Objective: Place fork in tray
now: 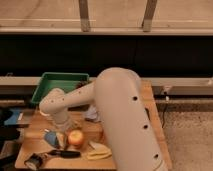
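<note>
Green plastic tray point(50, 82) at back-left corner looks smooth w/ slight sheen; worktop point(30, 137) is pale wood, matt. The arm point(120, 110) has a smooth white plastic shell, satin. The gripper point(61, 131), same pale finish, sits low nr worktop's left edge; utensil handle point(65, 153) by front edge is matt black.
</note>
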Motion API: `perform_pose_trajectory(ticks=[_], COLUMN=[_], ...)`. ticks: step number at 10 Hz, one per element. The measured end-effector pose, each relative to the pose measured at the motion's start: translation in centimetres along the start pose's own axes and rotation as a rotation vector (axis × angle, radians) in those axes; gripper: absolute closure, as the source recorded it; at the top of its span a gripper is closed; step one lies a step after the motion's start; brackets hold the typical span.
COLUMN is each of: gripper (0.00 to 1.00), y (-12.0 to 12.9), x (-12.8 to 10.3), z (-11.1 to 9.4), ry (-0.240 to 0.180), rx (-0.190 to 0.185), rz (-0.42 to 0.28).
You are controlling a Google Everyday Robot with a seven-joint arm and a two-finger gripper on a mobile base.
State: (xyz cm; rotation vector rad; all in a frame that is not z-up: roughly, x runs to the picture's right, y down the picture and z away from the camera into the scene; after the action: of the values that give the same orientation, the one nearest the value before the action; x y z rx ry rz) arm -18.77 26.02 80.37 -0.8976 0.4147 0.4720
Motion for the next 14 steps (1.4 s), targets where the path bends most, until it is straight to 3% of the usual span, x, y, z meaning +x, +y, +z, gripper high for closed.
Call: perform_pose_trajectory(ticks=[5, 10, 13, 14], gripper=[0.22, 0.74, 0.99, 1.00], y=[-0.3, -0.2, -0.1, -0.1], x=[0.1, 0.0, -0.1, -0.3], z=[-0.2, -0.8, -0.9, -0.6], ry=[-0.002, -0.002, 0.001, 0.014], rx=[0.004, 0.002, 0.001, 0.004], rz=[-0.001, 0.001, -0.008, -0.010])
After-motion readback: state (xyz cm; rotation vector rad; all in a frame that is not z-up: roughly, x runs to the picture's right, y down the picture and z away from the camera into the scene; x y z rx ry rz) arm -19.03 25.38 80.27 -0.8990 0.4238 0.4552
